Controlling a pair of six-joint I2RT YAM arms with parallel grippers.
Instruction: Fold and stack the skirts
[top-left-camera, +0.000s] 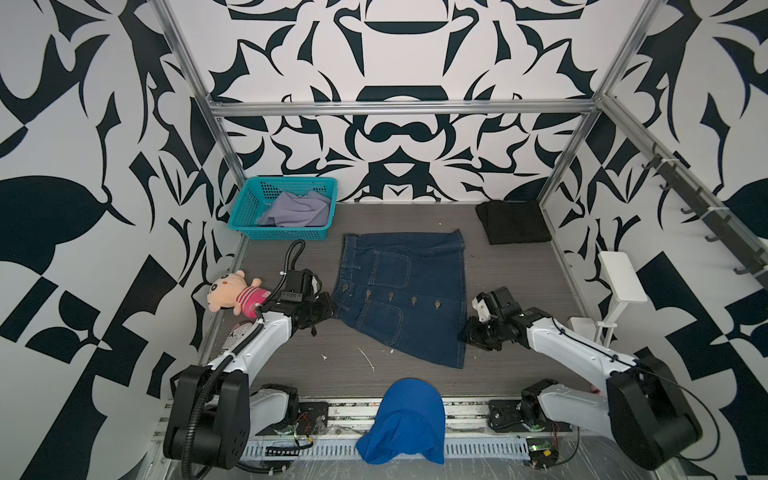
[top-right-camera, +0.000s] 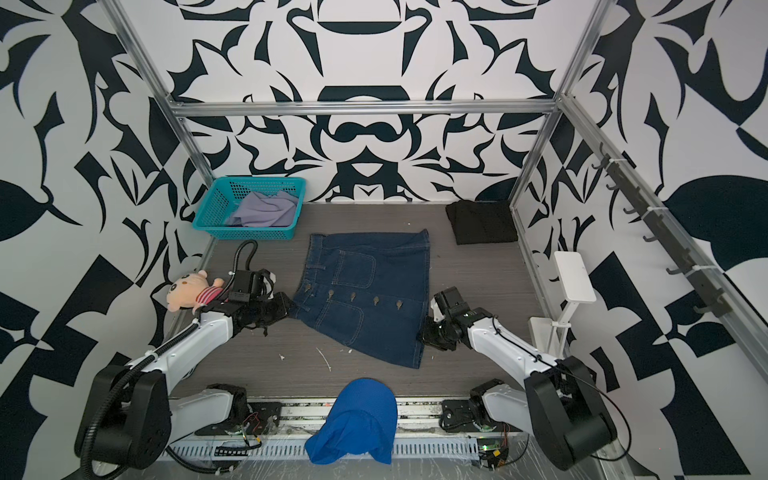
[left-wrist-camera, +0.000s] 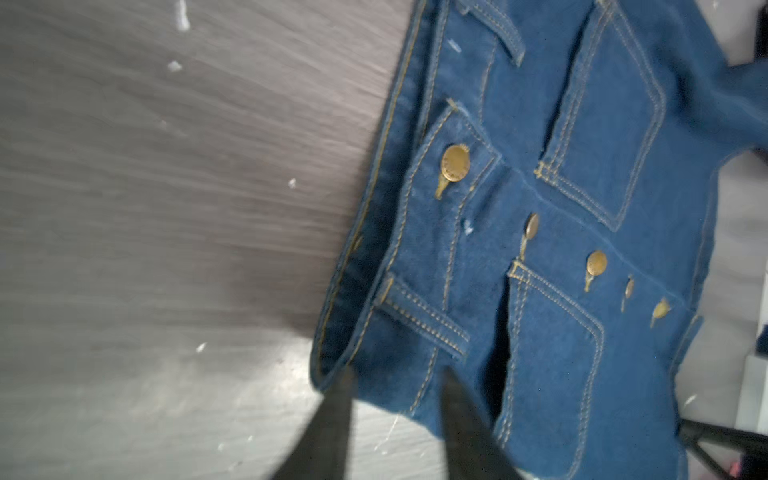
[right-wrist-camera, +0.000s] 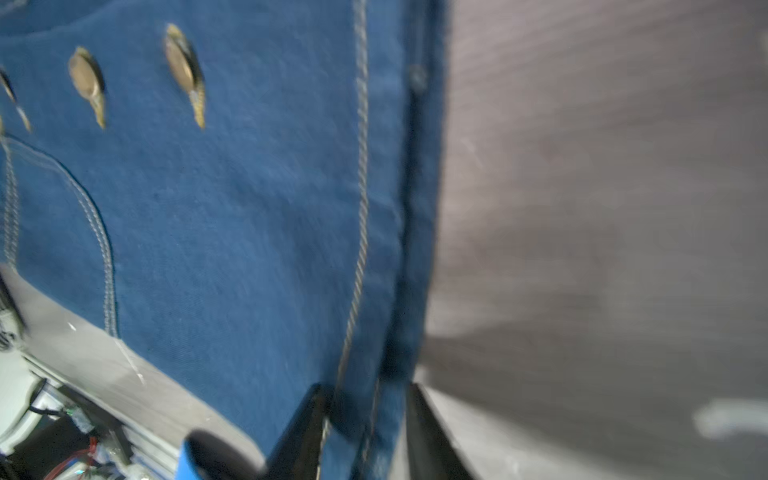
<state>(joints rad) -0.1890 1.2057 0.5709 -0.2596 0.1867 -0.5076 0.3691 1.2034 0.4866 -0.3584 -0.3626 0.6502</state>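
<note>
Fingers of my left gripper stand narrow, pinching the waistband corner of the denim skirt. My right gripper matches it, with narrow fingers clamped on the hem edge. The table fills the middle of both top views, and the denim skirt lies flat at its centre, buttons up. A blue cloth hangs over the table's front edge at bottom centre. The basket sits upper left. The black skirt lies folded upper right. The lavender skirt is bunched inside the basket. A plush toy lies at the left edge
</note>
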